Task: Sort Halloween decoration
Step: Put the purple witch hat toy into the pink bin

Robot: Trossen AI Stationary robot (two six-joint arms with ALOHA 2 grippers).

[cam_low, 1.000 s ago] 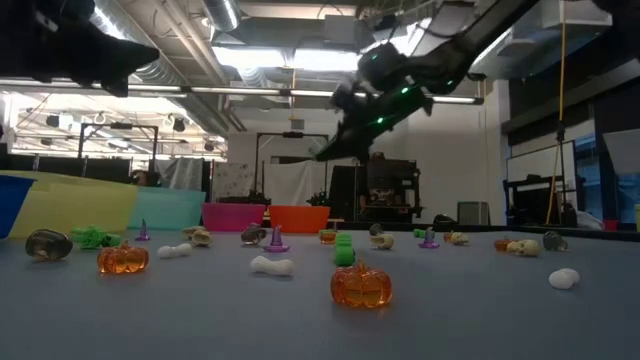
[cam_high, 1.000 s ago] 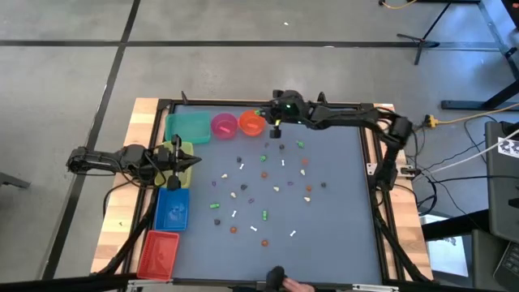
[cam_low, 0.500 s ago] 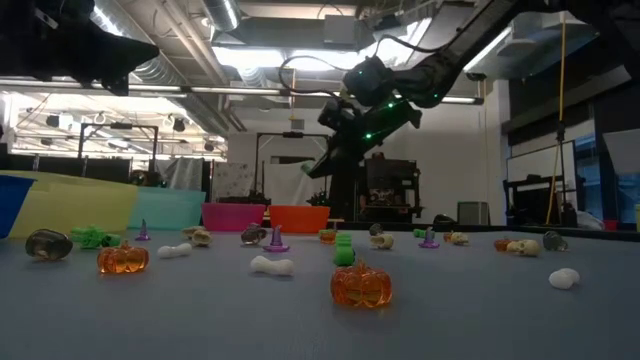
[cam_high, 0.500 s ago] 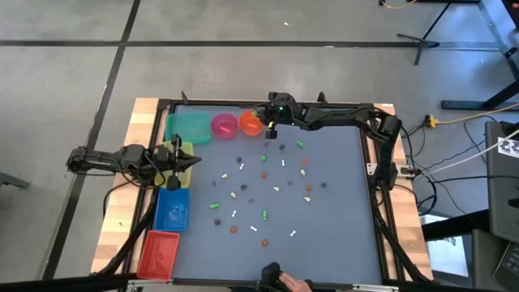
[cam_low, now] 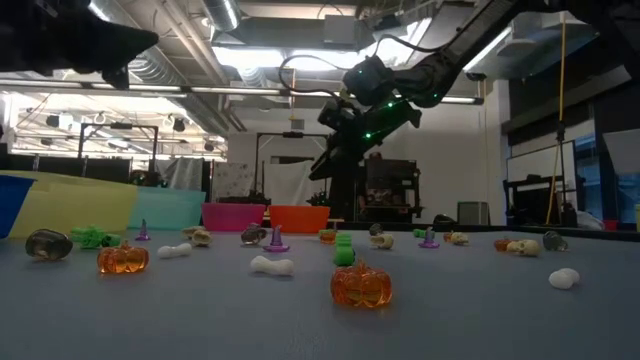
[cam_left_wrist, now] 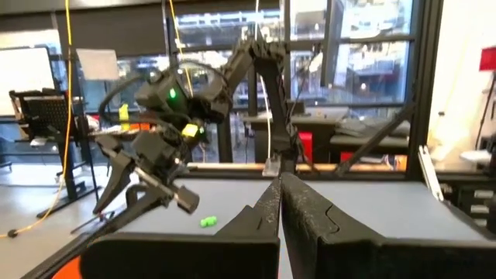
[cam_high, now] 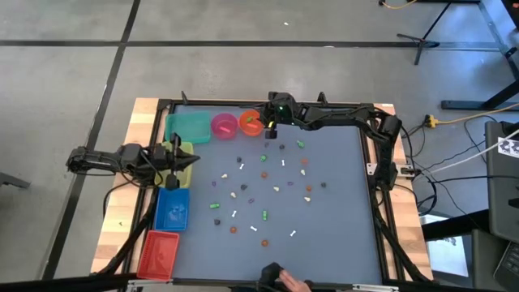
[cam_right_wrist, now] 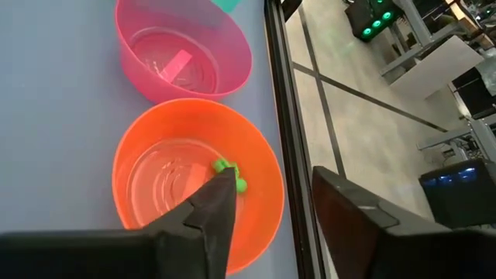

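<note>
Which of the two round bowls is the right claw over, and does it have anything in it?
The orange bowl, not the pink bowl beside it. The open right claw hangs over it, and a small green trinket lies inside; the pink one shows none.

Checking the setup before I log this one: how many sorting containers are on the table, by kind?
Rectangular bins: 4 (teal bin, yellow bin, blue bin, red bin)
Round bowls: 2 (pink bowl, orange bowl)
Total: 6

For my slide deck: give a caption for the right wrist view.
Right gripper, fingers open, above the orange round plastic bowl holding a small green trinket; pink round plastic bowl beside it.
</note>
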